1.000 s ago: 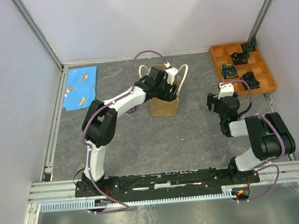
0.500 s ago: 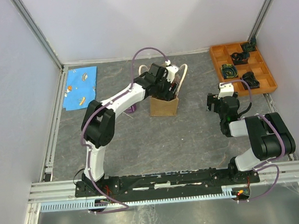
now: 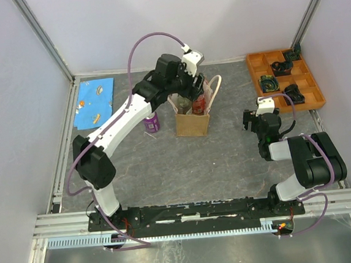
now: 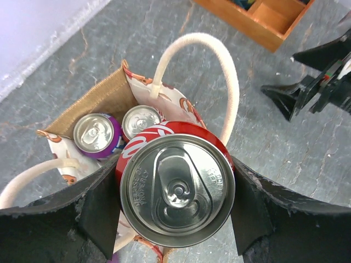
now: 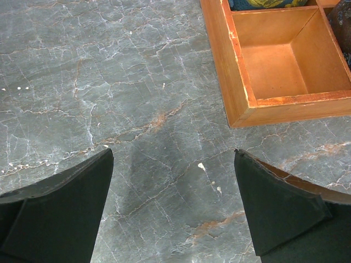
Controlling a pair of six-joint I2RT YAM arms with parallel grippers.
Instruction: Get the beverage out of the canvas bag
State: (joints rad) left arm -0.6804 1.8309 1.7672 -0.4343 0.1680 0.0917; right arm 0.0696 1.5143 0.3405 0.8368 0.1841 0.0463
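1. We see the left gripper (image 4: 175, 204) clamped on a red cola can (image 4: 177, 183), one finger on each side wall, with the lid facing the wrist camera. The can hangs directly over the canvas bag (image 4: 96, 104), which stands open beneath the gripper.
2. We judge the step in hand to be lifting the can out. It is best drawn straight up and upright until its base clears the rim, and only then carried sideways.
3. The cream loop handle (image 4: 229, 93) arches just beside the can. A sideways pull too early could snag it and tip the bag.
4. Below the gripper, inside the bag, are a purple can (image 4: 97, 134) and a silver-topped can (image 4: 141, 120), side by side.
5. The right gripper (image 5: 173, 164) has its jaws apart with nothing between them. It hovers over the grey table (image 5: 109, 82) near the orange tray (image 5: 236, 82).
6. Hidden from us are the red can's base and how far it stands above the rim. In the overhead view the arm crosses the bag mouth. We cannot read the silver-topped can's label.
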